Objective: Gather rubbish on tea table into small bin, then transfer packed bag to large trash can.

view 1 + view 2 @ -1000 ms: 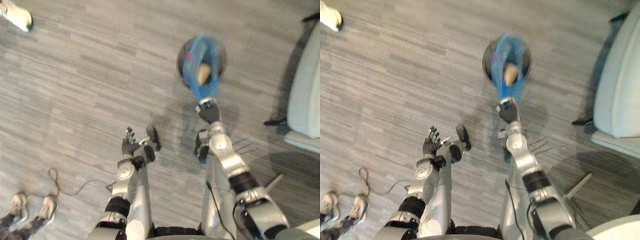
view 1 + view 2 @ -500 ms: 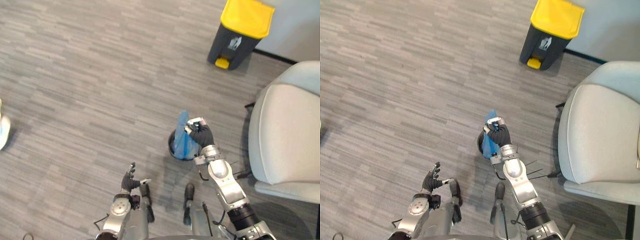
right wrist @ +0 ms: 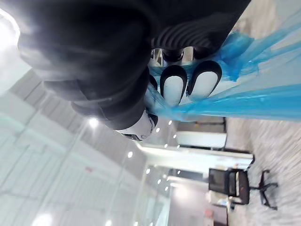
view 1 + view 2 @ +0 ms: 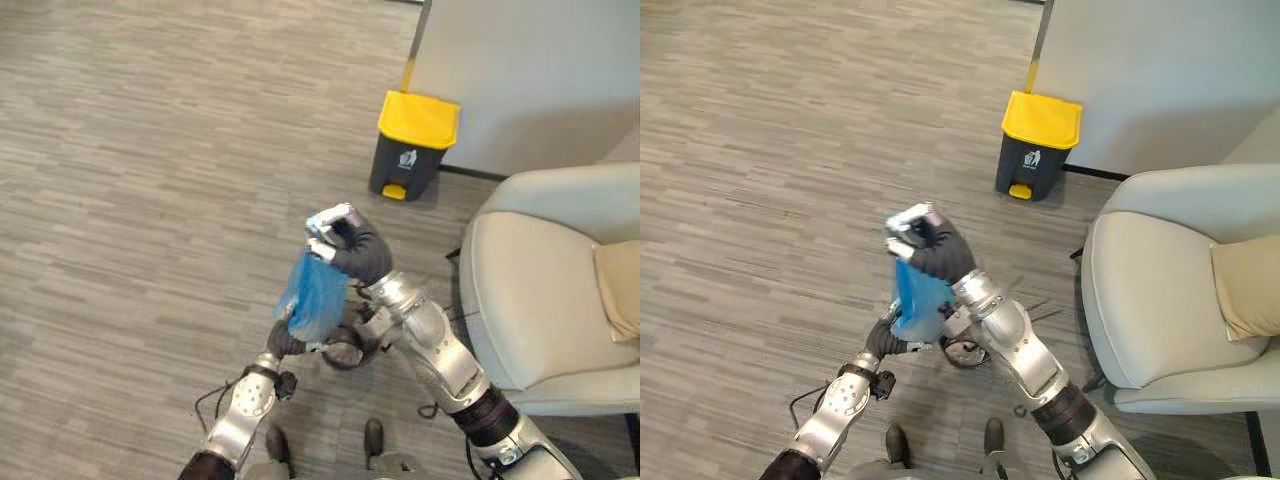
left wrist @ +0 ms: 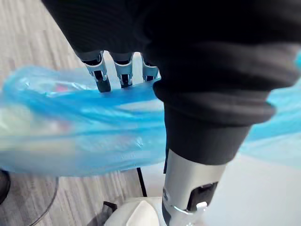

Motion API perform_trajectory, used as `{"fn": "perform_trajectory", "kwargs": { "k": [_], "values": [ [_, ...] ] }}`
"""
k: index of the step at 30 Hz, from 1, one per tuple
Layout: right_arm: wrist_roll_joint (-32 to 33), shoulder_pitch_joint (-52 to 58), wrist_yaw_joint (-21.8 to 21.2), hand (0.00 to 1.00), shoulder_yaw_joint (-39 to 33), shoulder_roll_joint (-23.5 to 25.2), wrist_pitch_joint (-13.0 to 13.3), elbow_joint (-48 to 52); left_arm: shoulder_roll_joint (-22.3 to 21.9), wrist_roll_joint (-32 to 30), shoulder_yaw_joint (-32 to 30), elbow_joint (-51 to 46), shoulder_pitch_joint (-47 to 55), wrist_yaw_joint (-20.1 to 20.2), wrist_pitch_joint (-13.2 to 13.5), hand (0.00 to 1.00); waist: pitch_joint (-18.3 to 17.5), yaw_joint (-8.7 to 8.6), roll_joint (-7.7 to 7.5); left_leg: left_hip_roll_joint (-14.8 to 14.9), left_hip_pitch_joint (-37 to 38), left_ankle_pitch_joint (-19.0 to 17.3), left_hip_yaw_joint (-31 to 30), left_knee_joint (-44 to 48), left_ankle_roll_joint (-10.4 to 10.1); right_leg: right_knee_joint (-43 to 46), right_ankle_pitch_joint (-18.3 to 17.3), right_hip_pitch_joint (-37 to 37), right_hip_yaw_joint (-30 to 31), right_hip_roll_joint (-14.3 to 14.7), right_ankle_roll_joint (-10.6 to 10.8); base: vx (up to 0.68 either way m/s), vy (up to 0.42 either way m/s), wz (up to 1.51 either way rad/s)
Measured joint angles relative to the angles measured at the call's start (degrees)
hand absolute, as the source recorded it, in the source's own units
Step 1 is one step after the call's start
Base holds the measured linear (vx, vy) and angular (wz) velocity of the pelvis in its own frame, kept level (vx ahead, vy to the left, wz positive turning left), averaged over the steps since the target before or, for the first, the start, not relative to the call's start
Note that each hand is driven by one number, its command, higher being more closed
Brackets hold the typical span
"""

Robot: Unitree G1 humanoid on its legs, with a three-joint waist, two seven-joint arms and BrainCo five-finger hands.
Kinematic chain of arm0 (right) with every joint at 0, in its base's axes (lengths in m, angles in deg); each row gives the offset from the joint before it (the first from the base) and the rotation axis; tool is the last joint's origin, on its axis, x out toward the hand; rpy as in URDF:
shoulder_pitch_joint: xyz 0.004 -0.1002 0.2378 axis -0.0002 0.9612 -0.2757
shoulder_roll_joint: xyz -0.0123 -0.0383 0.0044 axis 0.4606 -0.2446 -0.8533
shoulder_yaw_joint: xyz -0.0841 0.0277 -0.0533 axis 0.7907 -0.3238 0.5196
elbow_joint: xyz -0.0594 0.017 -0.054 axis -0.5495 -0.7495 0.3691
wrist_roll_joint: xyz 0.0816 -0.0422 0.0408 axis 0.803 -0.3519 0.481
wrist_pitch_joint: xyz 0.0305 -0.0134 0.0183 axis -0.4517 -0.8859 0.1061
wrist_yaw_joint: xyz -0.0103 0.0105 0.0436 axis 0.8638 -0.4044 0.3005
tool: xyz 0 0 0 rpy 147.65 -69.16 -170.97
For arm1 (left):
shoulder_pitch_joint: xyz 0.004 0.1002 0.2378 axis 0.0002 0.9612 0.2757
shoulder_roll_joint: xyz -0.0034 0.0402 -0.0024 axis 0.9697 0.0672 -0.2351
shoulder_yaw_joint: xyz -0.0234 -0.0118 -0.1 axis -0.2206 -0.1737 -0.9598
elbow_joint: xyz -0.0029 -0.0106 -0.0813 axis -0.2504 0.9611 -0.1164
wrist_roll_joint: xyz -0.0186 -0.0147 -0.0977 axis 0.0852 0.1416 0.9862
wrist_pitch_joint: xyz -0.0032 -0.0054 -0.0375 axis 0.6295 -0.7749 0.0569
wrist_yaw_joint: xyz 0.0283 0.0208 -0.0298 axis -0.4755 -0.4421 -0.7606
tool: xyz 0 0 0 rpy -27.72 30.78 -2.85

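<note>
Blue bag lifted off small bin; right robot hand grips neck, left robot hand flat beneath.

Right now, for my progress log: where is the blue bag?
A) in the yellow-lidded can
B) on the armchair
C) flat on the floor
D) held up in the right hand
D: the right hand is curled round the top of the blue bag, which hangs short of the yellow-lidded can.

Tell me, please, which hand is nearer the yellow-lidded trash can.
Right. The right hand, holding up the blue bag, is closer to the trash can; the left hand sits farther back, beneath the bag.
</note>
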Motion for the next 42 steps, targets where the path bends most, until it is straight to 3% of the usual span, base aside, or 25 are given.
{"fn": "perform_trajectory", "kwargs": {
  "k": [6, 7, 12, 21, 22, 29, 33, 39, 42],
  "values": [
    [3.5, -5.6, -1.5, 1.00, 5.6, 0.4, 0.0, -0.1, 0.1, -3.3, -0.2, 1.0, -2.9, -3.7, -0.2, 0.00, -1.2, 0.13, -1.10, 0.0, 1.5, 0.3, 1.3, -1.2, -0.3, -0.9, 1.2, 0.5, 1.9, 0.3, -0.2, -0.04, -0.003, -0.17],
    [3.8, -5.9, -1.8, 1.00, 6.1, 0.4, -0.1, -0.1, 0.0, -3.7, -0.2, 1.1, -3.0, -4.0, -0.4, 1.00, -1.2, 0.07, -1.11, 0.0, 1.7, 0.3, 1.3, -1.2, -0.3, -0.9, 1.2, 0.6, 2.0, 0.3, -0.2, -0.03, -0.009, -0.07],
    [6.0, -8.2, -2.2, 1.00, 12.5, 2.4, -0.6, -1.2, -2.1, -4.9, 0.4, 1.6, -3.7, -6.6, -1.5, 1.00, -1.3, 0.11, -1.23, 0.1, 2.5, 0.3, 1.4, -1.2, -0.4, -0.9, 1.2, 1.1, 2.3, 0.5, -0.2, -0.01, -0.005, -0.01],
    [6.6, -8.2, -2.2, 1.00, 14.4, 4.7, -0.7, -3.6, -4.1, -2.4, 2.4, 3.1, -5.7, -8.0, -1.5, 1.00, -2.9, 0.05, -1.73, 0.0, 2.6, 0.3, 1.4, -1.2, -0.4, -0.9, 1.3, 1.1, 2.5, 0.5, -0.3, 0.00, 0.000, 0.00],
    [6.6, -8.2, -2.2, 0.00, 14.4, 4.7, -0.7, -3.6, -4.1, -1.8, 2.4, 3.2, -5.7, -8.1, -1.5, 1.00, -2.9, 0.05, -1.74, 0.0, 2.7, 0.3, 1.4, -1.2, -0.4, -0.9, 1.3, 1.2, 2.6, 0.5, -0.3, 0.00, 0.000, 0.00],
    [4.9, -3.1, -2.0, 0.00, 14.0, 4.8, -0.4, -3.5, -4.2, 1.2, 1.8, 3.3, -5.3, -8.8, -1.6, 1.00, -2.9, 0.02, -1.74, 0.0, 3.7, 0.3, 1.6, -1.2, -0.4, -0.9, 1.3, 2.0, 3.0, 0.5, -0.3, 0.00, -0.010, -0.03],
    [-0.3, 5.5, -1.9, 0.00, 10.2, 3.4, -0.3, -3.5, -4.4, 1.7, -2.8, 3.3, -1.2, -8.6, -1.6, 1.00, -2.9, -0.18, -1.73, 0.0, 4.5, 0.2, 2.0, -1.3, -0.5, -0.7, 1.3, 2.2, 3.6, 0.6, -0.2, -0.02, -0.006, -0.06],
    [-14.1, 20.9, 0.2, 0.00, -5.8, -2.5, 0.9, -3.5, -3.2, 3.6, -12.7, 3.3, 8.2, -7.6, -1.5, 1.00, -2.9, -0.07, -1.67, -0.1, 5.4, 0.0, 3.3, -1.3, -0.9, -0.2, 1.3, 2.1, 5.0, 0.6, -0.2, -0.03, -0.006, -0.11],
    [-18.6, 28.8, 2.1, 0.00, -13.8, -3.3, 1.3, -5.1, -3.3, 5.0, -17.0, 3.3, 11.6, -7.4, -1.5, 1.00, -2.8, -0.04, -1.55, -0.2, 5.5, -0.3, 4.6, -1.3, -1.3, 0.5, 1.2, 0.9, 6.5, 0.6, -0.2, -0.04, -0.003, -0.21]
  ]
}}
